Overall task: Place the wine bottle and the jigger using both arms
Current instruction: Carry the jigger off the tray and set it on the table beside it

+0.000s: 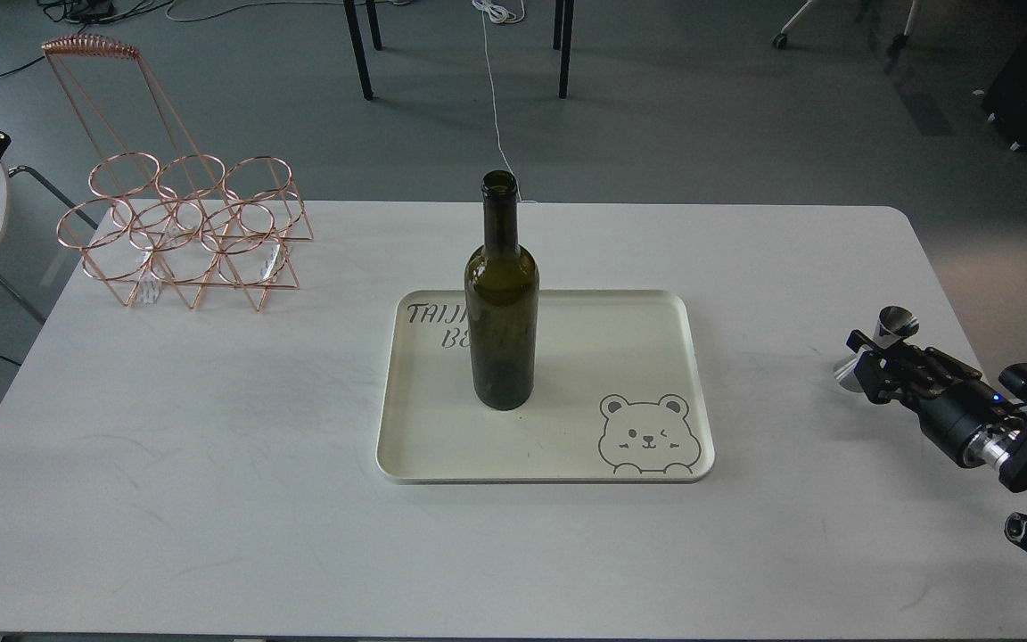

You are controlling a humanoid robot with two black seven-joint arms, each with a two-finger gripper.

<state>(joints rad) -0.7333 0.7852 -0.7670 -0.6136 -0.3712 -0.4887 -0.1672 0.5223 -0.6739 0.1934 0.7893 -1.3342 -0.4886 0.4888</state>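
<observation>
Steel catches the light at the right edge of the table (pixel 210 535): the jigger (pixel 879 349) sits there, tilted, with my right gripper (pixel 870 361) at its waist. The fingers look closed around the narrow middle, so I read it as clamped on the jigger, though the view is small and dark. I cannot tell whether the lower cone touches the tabletop or is just clear of it. The left gripper is in view at the upper left edge.

The bottle (pixel 501 303) stands upright on the cream tray (pixel 567 471), left of centre, over the printed lettering and well apart from the bear drawing. Its placing looks done to me; the jigger is the part left.

On handling, the jigger is light, rigid and polished, so I expect it to slip or pivot between the fingers if the grip is off its waist. The waist is the right place to hold it, where the two cones keep it from sliding out. The bottle is glass, smooth and top-heavy when nudged; if I had to take it, I would grip the body or low on the neck. Carrying the jigger to the tray, I would keep well clear of the bottle.

A copper wire rack (pixel 184 232) stands at the far left.
</observation>
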